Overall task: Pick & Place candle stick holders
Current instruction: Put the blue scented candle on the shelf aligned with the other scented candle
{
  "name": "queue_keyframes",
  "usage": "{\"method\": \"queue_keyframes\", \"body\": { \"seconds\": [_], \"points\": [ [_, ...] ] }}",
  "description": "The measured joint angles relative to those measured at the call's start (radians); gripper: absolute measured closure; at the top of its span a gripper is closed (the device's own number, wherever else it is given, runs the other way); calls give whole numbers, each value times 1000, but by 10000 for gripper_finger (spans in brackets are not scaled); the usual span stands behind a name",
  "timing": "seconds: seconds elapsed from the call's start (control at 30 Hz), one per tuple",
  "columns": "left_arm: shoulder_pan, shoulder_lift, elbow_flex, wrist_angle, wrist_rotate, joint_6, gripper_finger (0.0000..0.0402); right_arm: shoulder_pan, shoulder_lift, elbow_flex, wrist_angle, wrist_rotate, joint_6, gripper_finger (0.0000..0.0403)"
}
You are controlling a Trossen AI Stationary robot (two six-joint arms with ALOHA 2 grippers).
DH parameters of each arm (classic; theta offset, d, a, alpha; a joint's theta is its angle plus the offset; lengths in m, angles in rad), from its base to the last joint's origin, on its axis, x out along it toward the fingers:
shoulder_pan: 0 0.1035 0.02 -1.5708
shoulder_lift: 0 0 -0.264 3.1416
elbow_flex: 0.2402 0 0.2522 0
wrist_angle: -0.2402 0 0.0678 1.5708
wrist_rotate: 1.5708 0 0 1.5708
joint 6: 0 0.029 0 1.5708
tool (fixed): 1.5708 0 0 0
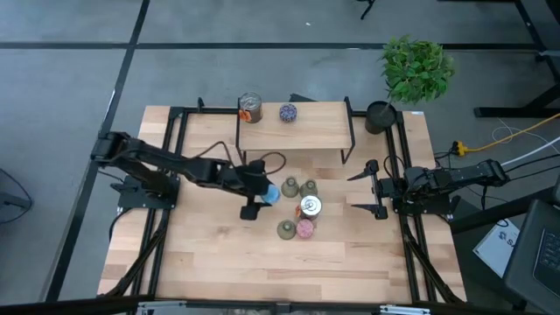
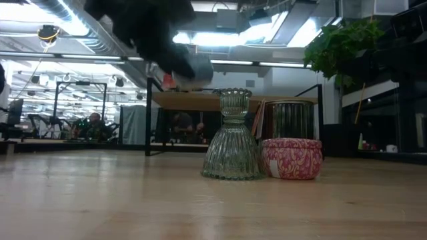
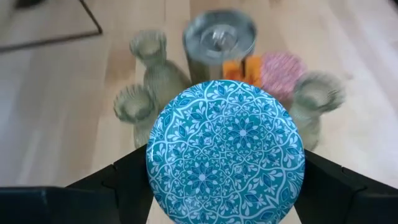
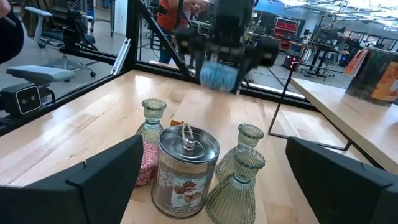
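My left gripper (image 1: 265, 192) is shut on a round blue candle stick holder with a patterned top (image 3: 225, 152), above the table's middle; the right wrist view shows that holder (image 4: 217, 76) in the air. Beyond it on the table stand three green glass vase-shaped holders (image 1: 290, 185) (image 1: 308, 187) (image 1: 286, 229), a silvery can (image 1: 310, 206) and a pink round holder (image 1: 304, 229). Another silvery can (image 1: 250, 108) and a purple round holder (image 1: 288, 112) stand on the raised shelf (image 1: 315, 136). My right gripper (image 1: 353, 192) waits open at the table's right. My left gripper pinches the blue holder by its round side wall (image 3: 152, 171) between its two fingers (image 3: 124, 183), one on each side. The fingers come from the table's left, slanting downward. The holder is lifted clear of the table, its patterned top facing the wrist camera.
A black pot (image 1: 381, 115) with a green plant (image 1: 416, 68) stands at the far right corner. The shelf's black legs (image 1: 350, 144) stand just behind the cluster. Bare wood lies toward the table's near edge (image 1: 280, 271).
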Motion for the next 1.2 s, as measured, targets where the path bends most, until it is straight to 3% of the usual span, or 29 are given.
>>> {"method": "queue_keyframes", "body": {
  "seconds": [0.2, 0.33, 0.73, 1.2],
  "points": [
    [11, -80, 9, 33, -2, 87, 110, 0, 0, 0, 0, 0, 0, 5],
    [52, -73, 86, 36, -12, 115, 110, 0, 0, 0, 0, 0, 0, 5],
    [219, 114, 397, -138, -11, 172, 110, 0, 0, 0, 0, 0, 0, 5],
    [394, 334, 560, -227, -89, -7, 110, 0, 0, 0, 0, 0, 0, 5]
  ]
}}
